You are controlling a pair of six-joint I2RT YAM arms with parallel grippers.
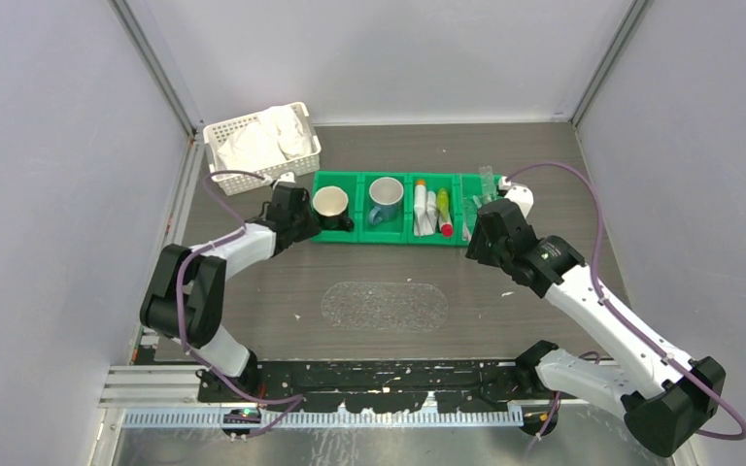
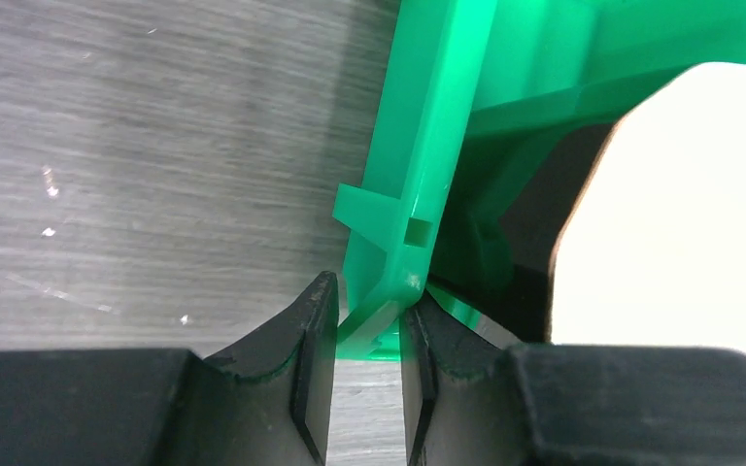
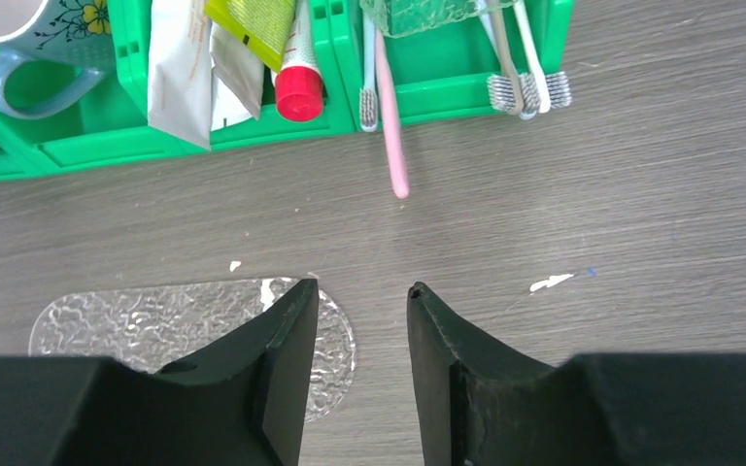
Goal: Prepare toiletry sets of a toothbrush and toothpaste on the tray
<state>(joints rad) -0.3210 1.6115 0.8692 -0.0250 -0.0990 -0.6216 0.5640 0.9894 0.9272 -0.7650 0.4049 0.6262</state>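
1. Clamping left gripper [image 2: 369,299] on left end of green bin [image 2: 427,146];
2. Holding right gripper [image 3: 359,291] parted, empty, near right end of clear tray [image 3: 155,325];
3. Finding pink toothbrush [image 3: 389,126] and toothpaste tubes [image 3: 180,78] in bin's right compartments.

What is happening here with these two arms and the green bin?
The left gripper is closed on the side wall of the green bin, beside a mug. The right gripper is open and empty, hovering over the table in front of a pink toothbrush whose handle sticks out over the bin's edge. The toothpaste tubes also lie in the bin. The clear tray holds no toothbrush or toothpaste yet.
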